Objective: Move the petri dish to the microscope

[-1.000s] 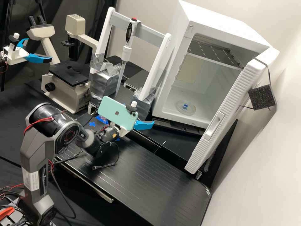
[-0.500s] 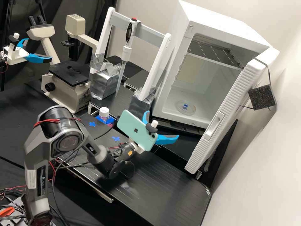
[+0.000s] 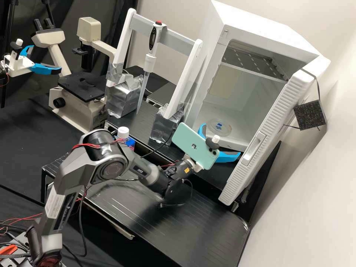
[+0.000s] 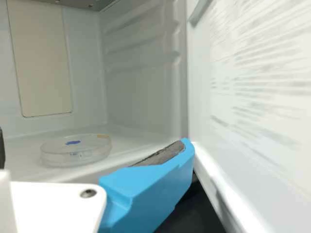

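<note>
In the high view my gripper (image 3: 221,141) is open at the mouth of the white cabinet, its blue fingers spread apart with nothing held. The clear petri dish (image 3: 219,127), marked with blue, lies flat on the cabinet's floor, beyond the fingers and not touched by them. From the wrist, the gripper (image 4: 94,147) has one blue finger in plain sight, and the petri dish (image 4: 75,151) rests whole on the white floor inside. Far to the left in the high view stands the cream microscope (image 3: 76,113) with its flat black stage (image 3: 82,86); no dish is on it.
The open cabinet door (image 3: 267,137) stands close by the right-hand finger. Between cabinet and microscope are a pipette (image 3: 149,61) on a white-legged stand and a white-capped bottle (image 3: 123,133). Another gripper (image 3: 33,65) is at the far left edge.
My arm has moved right across the bench, carrying the open gripper from near the pipette stand to the cabinet's opening. The dish has stayed where it was.
</note>
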Available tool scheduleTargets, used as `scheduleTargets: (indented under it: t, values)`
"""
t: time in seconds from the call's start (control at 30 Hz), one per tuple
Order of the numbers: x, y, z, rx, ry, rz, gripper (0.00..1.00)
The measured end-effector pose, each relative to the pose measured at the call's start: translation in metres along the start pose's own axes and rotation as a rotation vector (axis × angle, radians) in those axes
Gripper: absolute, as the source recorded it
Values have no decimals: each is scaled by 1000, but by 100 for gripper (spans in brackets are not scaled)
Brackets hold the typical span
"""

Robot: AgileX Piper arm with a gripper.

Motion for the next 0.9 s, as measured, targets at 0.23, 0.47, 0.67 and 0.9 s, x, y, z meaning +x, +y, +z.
scheduleTargets:
  t: [0.23,0.47,0.67,0.9]
  values:
    - [31,-5,6,-5,79,-70,100]
    - [52,1,7,-40,126,-56,100]
    - [70,-3,1,-88,166,-103,100]
    - [84,-16,0,-103,175,-185,100]
